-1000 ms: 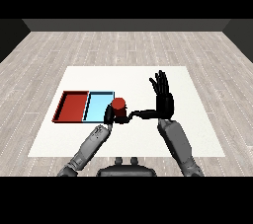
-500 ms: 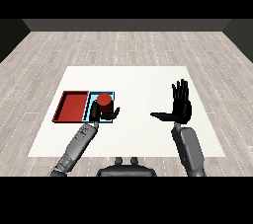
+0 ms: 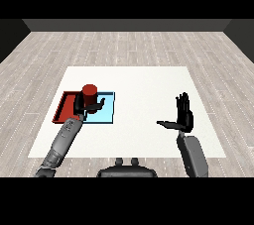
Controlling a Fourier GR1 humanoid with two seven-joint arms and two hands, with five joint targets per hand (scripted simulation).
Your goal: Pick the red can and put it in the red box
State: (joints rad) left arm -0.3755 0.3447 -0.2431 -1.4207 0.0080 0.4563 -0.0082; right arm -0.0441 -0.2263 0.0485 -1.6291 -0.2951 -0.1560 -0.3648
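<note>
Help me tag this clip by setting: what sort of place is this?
Probably a bare indoor test space for tabletop sorting: a white table on a wood-plank floor, bearing only a red tray, a light blue tray and a red can, with dark walls behind.

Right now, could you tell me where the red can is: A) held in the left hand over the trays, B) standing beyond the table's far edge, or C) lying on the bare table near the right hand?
A: the left hand curls round the red can above the seam between the red tray and the light blue tray.
</note>
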